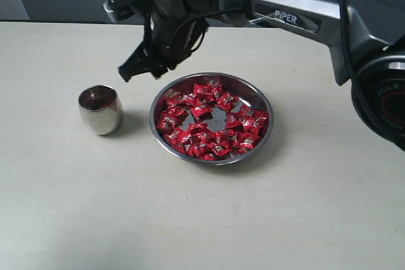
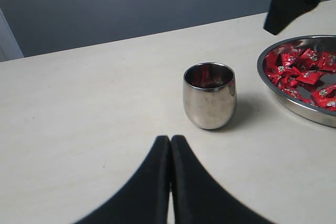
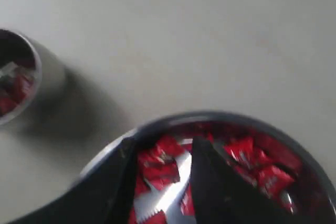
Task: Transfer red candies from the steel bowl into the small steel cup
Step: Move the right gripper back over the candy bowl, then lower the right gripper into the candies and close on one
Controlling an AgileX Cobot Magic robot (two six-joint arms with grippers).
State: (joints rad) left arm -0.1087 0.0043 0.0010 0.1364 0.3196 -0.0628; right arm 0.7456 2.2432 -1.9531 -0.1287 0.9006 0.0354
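Observation:
The steel bowl (image 1: 212,162) holds many red candies (image 1: 202,134) in shiny wrappers. Left of it stands the small steel cup (image 1: 100,110), with red candy showing inside it (image 3: 13,85). My right gripper (image 1: 140,74) hangs above the bowl's left rim, between cup and bowl. It is open, with nothing between its fingers (image 3: 210,182); only the bowl's candies (image 3: 163,156) show through the gap. My left gripper (image 2: 170,139) is shut and empty, high over the table a short way from the cup (image 2: 209,96), and is outside the exterior view.
The right arm (image 1: 297,4) reaches in from the right across the back of the table, over the bowl's far side. The pale tabletop (image 1: 202,219) stretches in front of cup and bowl. A dark wall (image 2: 131,3) runs behind the table's back edge.

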